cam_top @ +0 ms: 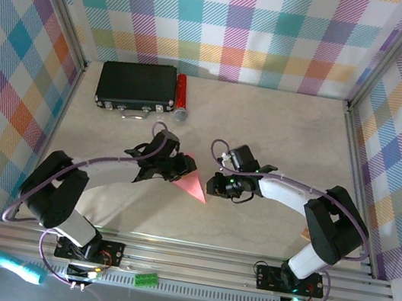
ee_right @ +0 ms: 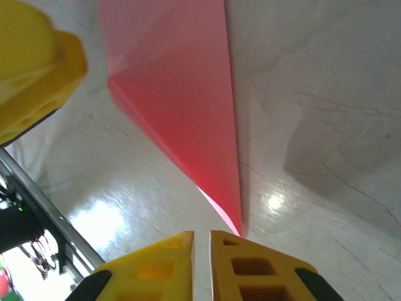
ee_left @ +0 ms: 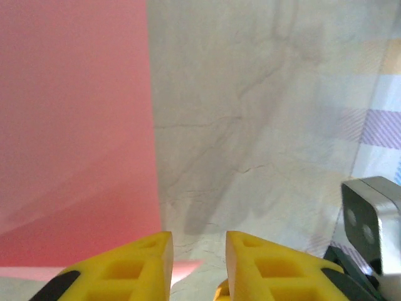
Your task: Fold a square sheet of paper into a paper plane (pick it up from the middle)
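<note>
My left gripper (cam_top: 177, 171) sits just left of the middle of the table (cam_top: 288, 134). The plane (cam_top: 193, 189) is just beside it at its 4 o'clock, and my right gripper (cam_top: 217, 186) faces in from the plane's 3 o'clock. The plane lies flat between the two grippers, a narrow pink-red triangle whose sharp tip points toward 4 o'clock in the top view. In my left wrist view my yellow fingers (ee_left: 141, 266) stand apart with bare table between them, so that gripper is open and grips nothing. There the plane fills the view from 12 round to 9 o'clock, and a pink sliver shows low in the gap. A grey block (ee_left: 369, 216) with two lenses is at 4 o'clock. In my right wrist view my fingers (ee_right: 257, 266) are parted by only a thin slit with nothing in it, so that gripper is barely open and empty. The plane's tip ends right at the far edge of the right-hand finger, and I cannot tell whether it touches. One left-gripper finger (ee_right: 34, 59) is at 10 o'clock, just beside the plane's wide end. The black box (cam_top: 136, 86) sits at the table's 11 o'clock corner, well apart from the plane, with a red cylinder (cam_top: 182, 95) just beside it at its 3 o'clock.
</note>
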`<state>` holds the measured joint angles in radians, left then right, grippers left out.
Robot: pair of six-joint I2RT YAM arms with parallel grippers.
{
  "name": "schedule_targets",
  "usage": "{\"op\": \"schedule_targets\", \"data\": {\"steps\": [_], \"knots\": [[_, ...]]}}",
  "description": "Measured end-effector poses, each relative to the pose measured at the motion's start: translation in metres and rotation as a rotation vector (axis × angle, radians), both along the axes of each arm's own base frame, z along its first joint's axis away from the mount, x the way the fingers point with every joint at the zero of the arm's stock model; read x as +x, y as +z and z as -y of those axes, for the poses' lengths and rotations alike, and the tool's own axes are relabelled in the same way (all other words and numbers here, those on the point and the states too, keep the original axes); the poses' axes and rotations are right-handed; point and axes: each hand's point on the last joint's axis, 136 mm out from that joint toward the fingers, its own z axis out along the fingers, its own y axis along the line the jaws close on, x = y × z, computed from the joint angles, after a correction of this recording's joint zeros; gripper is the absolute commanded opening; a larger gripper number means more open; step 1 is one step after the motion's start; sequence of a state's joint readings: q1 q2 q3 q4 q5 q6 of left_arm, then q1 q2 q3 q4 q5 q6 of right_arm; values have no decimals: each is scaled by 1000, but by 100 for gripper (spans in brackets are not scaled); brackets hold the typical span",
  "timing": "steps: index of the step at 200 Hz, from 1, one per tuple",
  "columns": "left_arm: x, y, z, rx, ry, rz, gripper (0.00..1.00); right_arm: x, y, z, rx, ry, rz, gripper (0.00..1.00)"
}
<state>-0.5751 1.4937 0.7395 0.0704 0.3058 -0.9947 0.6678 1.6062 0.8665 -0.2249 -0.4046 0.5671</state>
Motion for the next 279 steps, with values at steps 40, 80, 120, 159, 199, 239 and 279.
{"op": "schedule_targets", "data": {"steps": [40,80,120,159,199,239,279], "knots": [[-12,-15,-41,-25,95,-39,37,12,0,-13,29,-27,-26,17],[-24,-19,-73,-34,161,-53,41,15,6,-14,55,-60,-11,22],[-27,-16,-77,-44,163,-35,45,10,12,-19,88,-49,-2,22],[-26,-24,-72,-55,144,-55,45,1,-4,-36,94,1,-41,22],[-26,-35,-69,-57,130,-84,45,12,-5,-47,94,1,-23,22],[-27,-42,-65,-66,113,-105,44,33,-5,-54,73,-29,19,23],[-26,-46,-61,-78,98,-117,44,35,-22,-48,24,-61,-13,24]]}}
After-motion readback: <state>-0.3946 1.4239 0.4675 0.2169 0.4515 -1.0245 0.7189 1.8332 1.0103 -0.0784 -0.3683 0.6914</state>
